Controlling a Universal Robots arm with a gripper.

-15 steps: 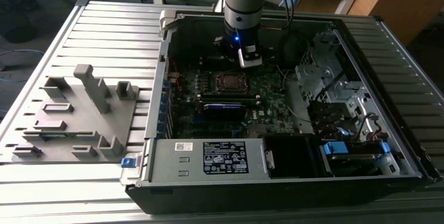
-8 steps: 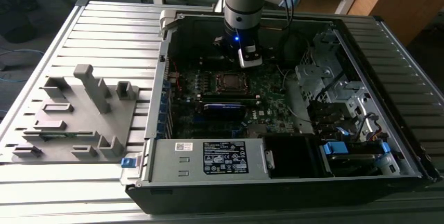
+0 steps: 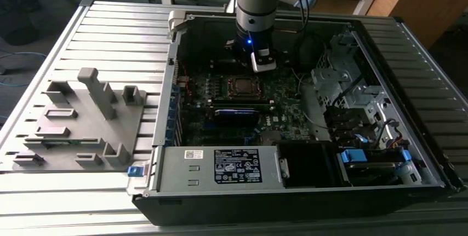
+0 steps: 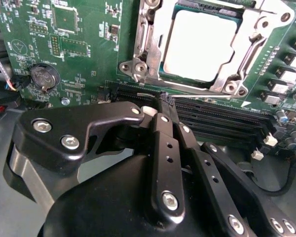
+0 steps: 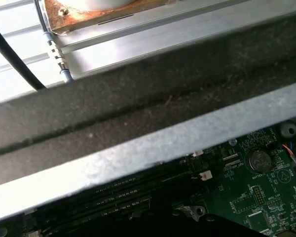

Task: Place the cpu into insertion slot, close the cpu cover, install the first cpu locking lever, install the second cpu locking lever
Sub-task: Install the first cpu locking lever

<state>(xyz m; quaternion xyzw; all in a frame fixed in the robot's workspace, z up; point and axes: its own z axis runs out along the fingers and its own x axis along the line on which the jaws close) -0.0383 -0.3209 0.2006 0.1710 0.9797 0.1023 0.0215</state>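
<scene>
Over the green printed motherboard [image 4: 79, 29], the black metal pincer [image 4: 162, 101] is hovering, fingers pressed together and gripping nothing. Just beyond its tips, the silvery-grey square cpu [image 4: 200, 47] is sitting in the insertion slot [image 3: 229, 86], with the thin silvery cpu cover [image 4: 254, 42] lying flat around it.

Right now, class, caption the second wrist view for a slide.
Gripper near the memory slots; cpu seated, framed by the cpu cover.

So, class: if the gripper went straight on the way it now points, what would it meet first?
Likely the memory slots beside the insertion slot; the gripper points at them, though depth is unclear.
</scene>
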